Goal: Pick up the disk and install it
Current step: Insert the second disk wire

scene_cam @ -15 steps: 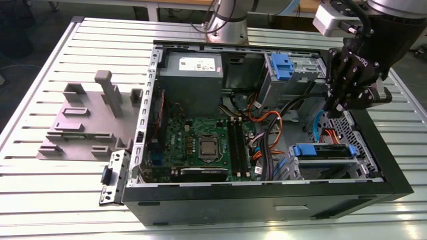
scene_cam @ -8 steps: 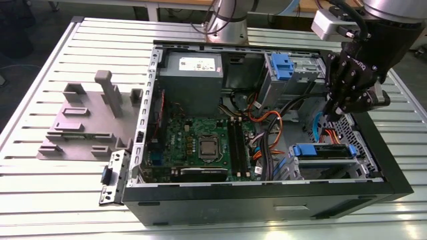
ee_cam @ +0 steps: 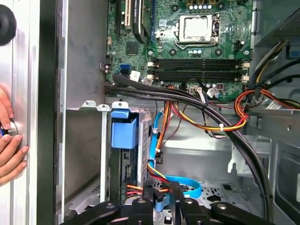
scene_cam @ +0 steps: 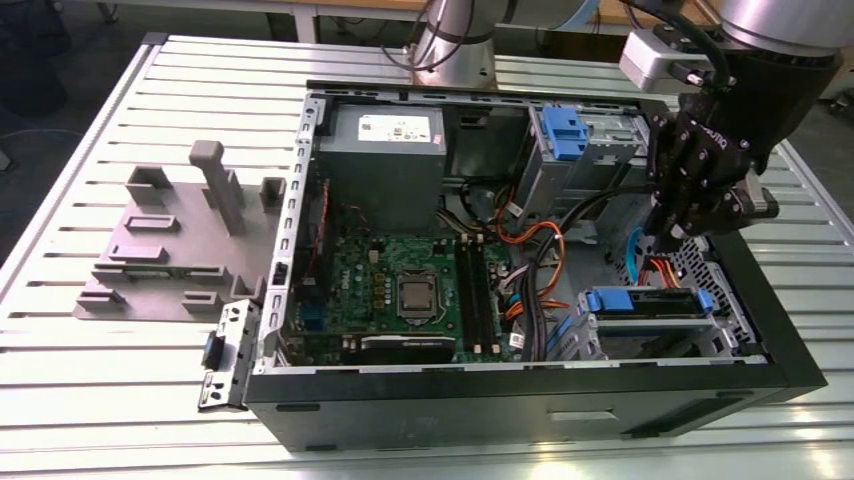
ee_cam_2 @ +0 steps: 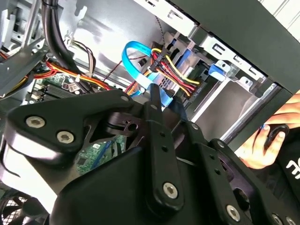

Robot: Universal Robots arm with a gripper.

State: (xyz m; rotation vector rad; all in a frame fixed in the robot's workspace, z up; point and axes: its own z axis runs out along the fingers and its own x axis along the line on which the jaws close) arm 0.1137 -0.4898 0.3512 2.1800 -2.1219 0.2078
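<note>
**Disk seated in its bay, hand above the cables**

Over the case's drive corner, on the exterior view's right, the hand (scene_cam: 697, 205) hangs just above the open computer case (scene_cam: 534, 400). Its black fingers (ee_cam: 161, 204) seem to stand together around the connector end of the blue data cable (ee_cam: 187, 185) and the red, yellow and black power leads (ee_cam_2: 180, 77), but I cannot tell whether they are clamped on anything or merely close by.

The disk (ee_cam: 124, 140), framed by its blue carrier, sits in the metal drive bay (scene_cam: 647, 320) at the case's near corner, with the blue tab facing up. The hand does not carry it. From this I judge the picking up and the placing done; the cabling at the disk's back end looks plugged in or nearly so, and I cannot settle which.

Further inside the case lie the green motherboard (scene_cam: 400, 280) with its silver processor in the socket, and the grey power supply (scene_cam: 387, 150) toward the back.

Beside the case, on the exterior view's left, the grey holder (scene_cam: 174, 240) with upright posts stands with no disk in it, on the ribbed metal tabletop (scene_cam: 107, 400). A person's hand (ee_cam: 9, 145) rests at the tabletop's edge outside the case wall. Behind, the arm's base and other furniture show dimly.
</note>
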